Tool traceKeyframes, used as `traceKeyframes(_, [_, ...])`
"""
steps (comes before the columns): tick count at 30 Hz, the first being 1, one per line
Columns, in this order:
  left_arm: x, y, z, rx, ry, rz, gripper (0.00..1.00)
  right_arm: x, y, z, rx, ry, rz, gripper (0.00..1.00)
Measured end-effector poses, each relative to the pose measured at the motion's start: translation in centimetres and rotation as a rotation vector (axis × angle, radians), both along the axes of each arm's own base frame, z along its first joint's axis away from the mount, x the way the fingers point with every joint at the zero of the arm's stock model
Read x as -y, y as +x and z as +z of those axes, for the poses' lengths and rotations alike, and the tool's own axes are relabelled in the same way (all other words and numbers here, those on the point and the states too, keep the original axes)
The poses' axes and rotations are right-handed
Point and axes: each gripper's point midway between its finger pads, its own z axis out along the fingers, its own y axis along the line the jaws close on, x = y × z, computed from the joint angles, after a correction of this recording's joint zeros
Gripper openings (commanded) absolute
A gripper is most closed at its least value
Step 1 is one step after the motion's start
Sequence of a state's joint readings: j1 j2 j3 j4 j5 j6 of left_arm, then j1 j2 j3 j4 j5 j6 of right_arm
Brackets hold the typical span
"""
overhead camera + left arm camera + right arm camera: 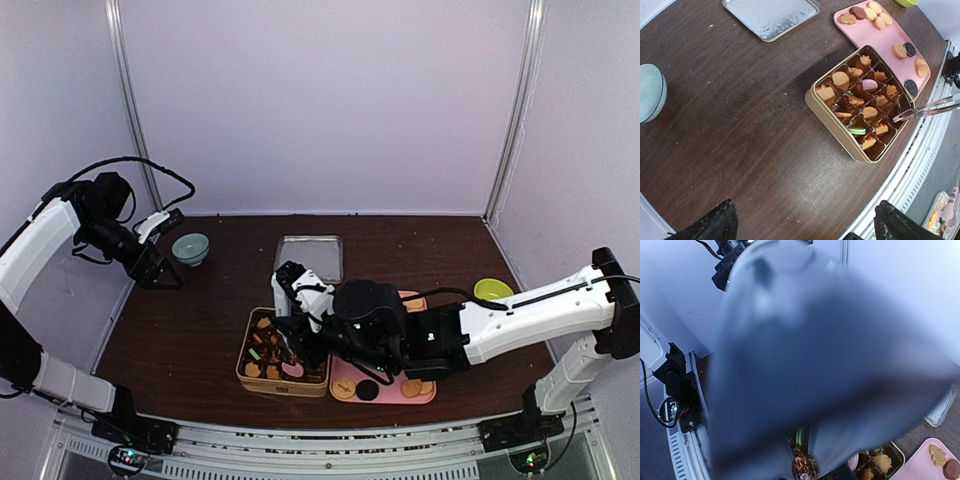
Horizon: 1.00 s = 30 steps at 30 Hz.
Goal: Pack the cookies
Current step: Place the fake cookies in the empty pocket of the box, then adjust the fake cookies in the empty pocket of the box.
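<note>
The left gripper (160, 268), at 10 o'clock on the table (200, 330), hangs with its jaws wide apart and empty, while the right gripper (298, 345), closed on the metal tongs (932, 106), holds their tips inside the gold tin (831, 128) at 6 o'clock, where most cookies (870, 112) lie, others on the pink tray (875, 37) at its 3 o'clock.

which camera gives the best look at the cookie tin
The left wrist view: the whole tin is seen clearly from above, its compartments laid out. In the top view the right arm overlaps its right side. The right wrist view is mostly filled by a dark blur, with only a few compartments showing at the bottom edge.
</note>
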State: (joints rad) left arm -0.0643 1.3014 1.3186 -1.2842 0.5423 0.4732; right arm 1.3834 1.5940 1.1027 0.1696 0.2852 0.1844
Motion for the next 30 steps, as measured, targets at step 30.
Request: traceKeyframes(30, [0.0,0.0,0.0,0.000,0.000,0.000,0.98,2.5,0.8,2.1,-0.032,0.089,0.007,0.34])
